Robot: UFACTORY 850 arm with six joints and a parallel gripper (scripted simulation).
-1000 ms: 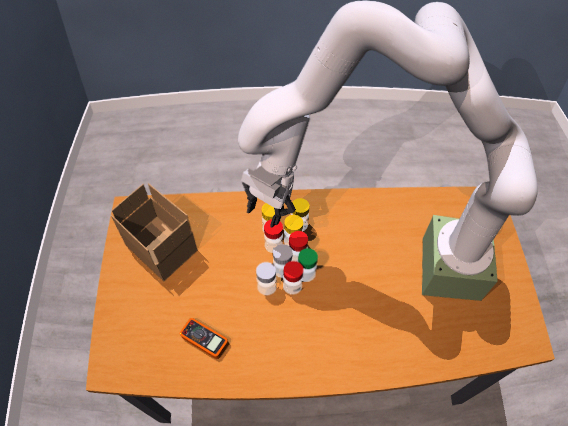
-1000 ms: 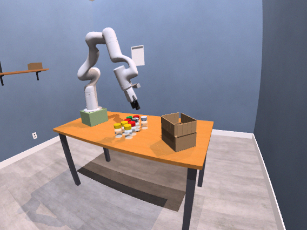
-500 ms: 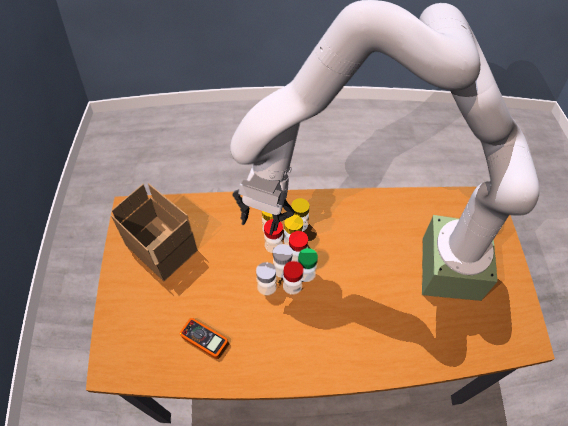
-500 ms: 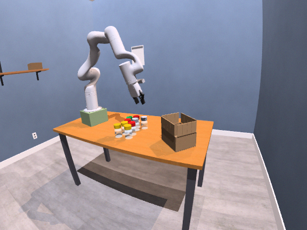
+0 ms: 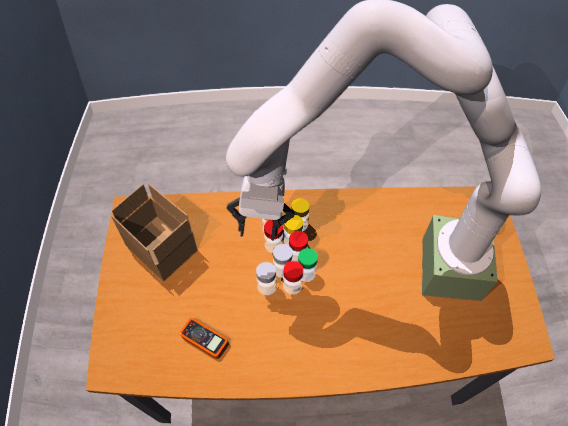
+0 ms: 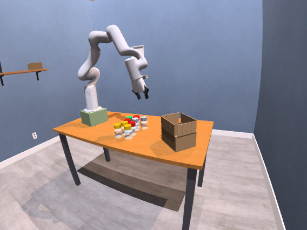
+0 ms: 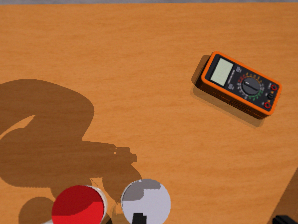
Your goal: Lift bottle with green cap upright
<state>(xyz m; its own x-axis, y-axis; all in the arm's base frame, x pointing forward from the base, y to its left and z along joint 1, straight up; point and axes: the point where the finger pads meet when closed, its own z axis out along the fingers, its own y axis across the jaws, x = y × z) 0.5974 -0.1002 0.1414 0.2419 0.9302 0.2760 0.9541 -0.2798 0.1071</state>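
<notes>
The bottle with the green cap (image 5: 308, 260) stands upright at the right side of a tight cluster of bottles in the middle of the orange table; it also shows in the exterior view (image 6: 129, 117). Around it stand bottles with red caps (image 5: 293, 271), grey caps (image 5: 282, 253) and yellow caps (image 5: 300, 206). My gripper (image 5: 261, 227) (image 6: 141, 94) is open and empty, high above the table, over the far-left side of the cluster. The wrist view shows only a red cap (image 7: 78, 205) and a grey cap (image 7: 146, 201) at its bottom edge; the green cap is not in it.
An open cardboard box (image 5: 154, 230) stands on the table's left part. An orange multimeter (image 5: 204, 337) lies near the front edge and shows in the wrist view (image 7: 243, 84). The arm's green base block (image 5: 460, 265) stands at the right.
</notes>
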